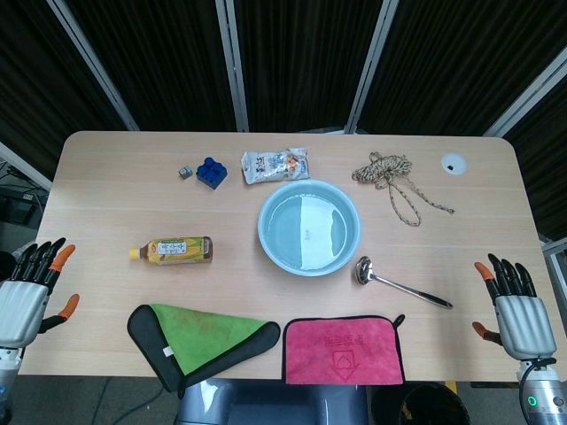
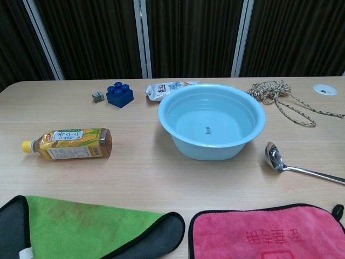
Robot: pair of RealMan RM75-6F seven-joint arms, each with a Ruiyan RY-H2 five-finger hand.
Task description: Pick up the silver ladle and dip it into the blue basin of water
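Silver ladle (image 1: 399, 285) lies flat on the table (image 1: 106, 195), bowl just beside the blue basin (image 1: 309, 227), handle trailing toward your right hand (image 1: 512, 310); that makes the right the natural one to take it. Both hands hover at the near corners, fingers apart, holding nothing, the left hand (image 1: 28, 292) well away beyond the bottle (image 1: 173, 251).

Left hand (image 1: 25, 297): fingers spread, holding nothing, at the near left edge. Right hand (image 1: 518, 305): likewise, near right edge.
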